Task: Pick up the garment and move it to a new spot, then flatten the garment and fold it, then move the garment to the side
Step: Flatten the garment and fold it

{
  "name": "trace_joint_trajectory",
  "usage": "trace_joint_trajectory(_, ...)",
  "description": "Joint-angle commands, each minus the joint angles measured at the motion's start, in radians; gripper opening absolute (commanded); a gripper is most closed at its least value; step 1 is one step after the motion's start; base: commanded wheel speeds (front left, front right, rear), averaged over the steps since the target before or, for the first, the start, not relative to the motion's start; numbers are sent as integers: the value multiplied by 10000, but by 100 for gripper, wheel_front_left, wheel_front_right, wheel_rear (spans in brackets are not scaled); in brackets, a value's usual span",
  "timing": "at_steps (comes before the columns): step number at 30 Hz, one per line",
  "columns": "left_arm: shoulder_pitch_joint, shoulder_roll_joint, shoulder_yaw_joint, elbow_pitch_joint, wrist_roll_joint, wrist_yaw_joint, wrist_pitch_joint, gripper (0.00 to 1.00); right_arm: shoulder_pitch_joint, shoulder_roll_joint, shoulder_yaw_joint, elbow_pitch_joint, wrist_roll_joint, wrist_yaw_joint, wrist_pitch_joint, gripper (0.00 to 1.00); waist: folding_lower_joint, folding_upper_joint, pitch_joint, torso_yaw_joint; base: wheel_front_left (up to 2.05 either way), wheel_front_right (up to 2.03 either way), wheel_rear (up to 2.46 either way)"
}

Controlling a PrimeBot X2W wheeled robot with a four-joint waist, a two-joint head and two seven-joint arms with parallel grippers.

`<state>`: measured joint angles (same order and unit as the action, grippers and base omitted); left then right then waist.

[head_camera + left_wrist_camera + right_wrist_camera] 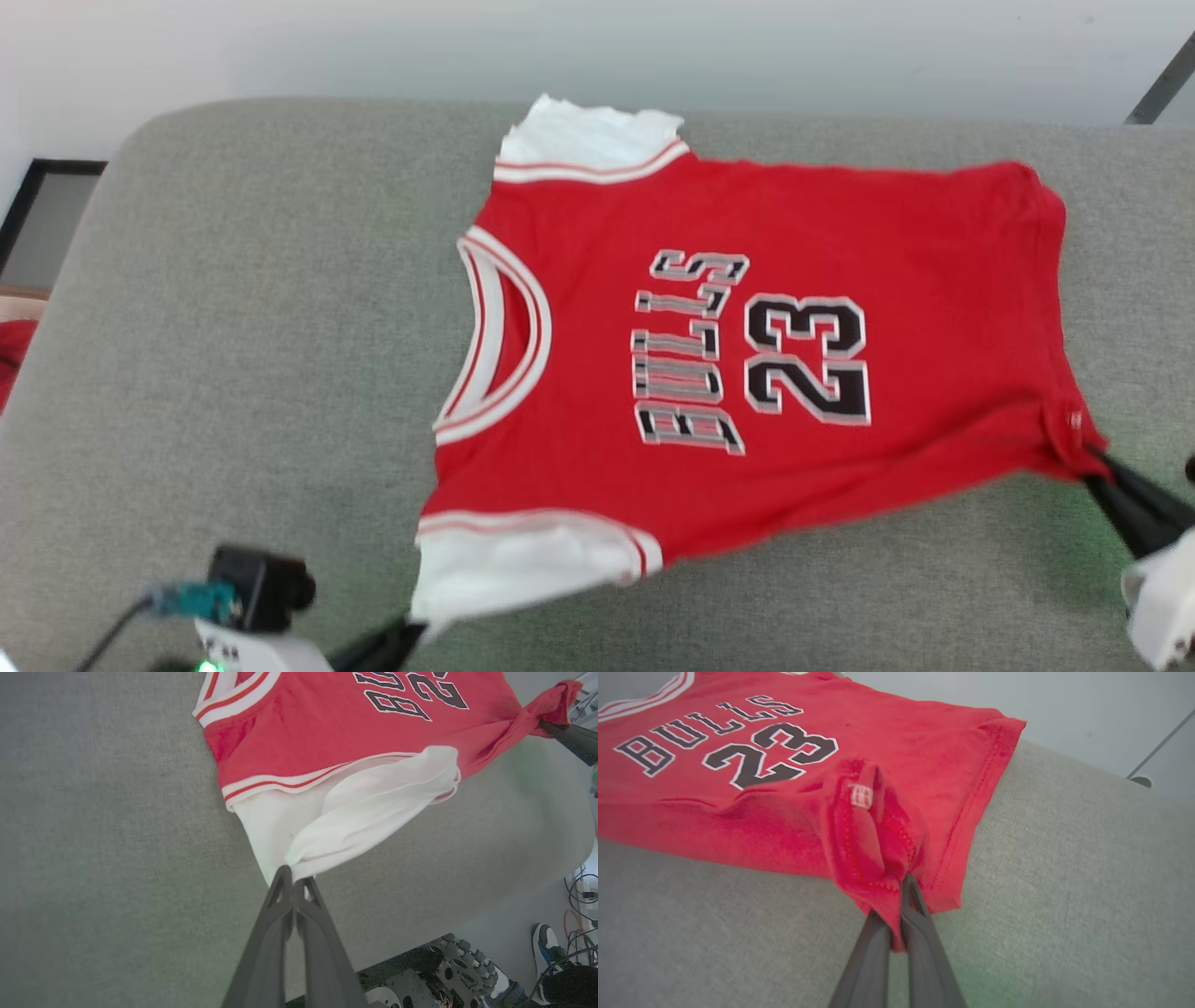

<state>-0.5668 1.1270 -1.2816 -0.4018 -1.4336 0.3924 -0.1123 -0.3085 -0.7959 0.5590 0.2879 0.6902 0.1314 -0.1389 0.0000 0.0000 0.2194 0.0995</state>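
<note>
Shirt spread on grey desk, ahead of both arms. L fingers pinch white sleeve tip; R fingers pinch red hem corner. L wrist cam adds a person's shoe below desk edge; head cam adds far sleeve.

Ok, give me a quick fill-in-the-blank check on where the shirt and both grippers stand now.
The left gripper has its fingers shut on the garment's ____ sleeve.
The right gripper pinches a ____ hem corner.
The printed number reads ____.
The garment lies on a ____ surface.
Missing: white; red; 23; grey.
</note>
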Motion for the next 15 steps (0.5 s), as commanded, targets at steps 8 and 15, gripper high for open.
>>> trace_joint_trajectory(8,1838,-57,6,-607,-793,873,-685,0,2317,-307,-407,-865,371,-14,-212,0,0,0,-160,24,0,0,0)
trace_joint_trajectory(15,2502,-21,90,-958,-1148,1183,-1064,0,3234,-88,-656,-1249,359,-14,-488,0,0,0,40,-313,0,0,0)
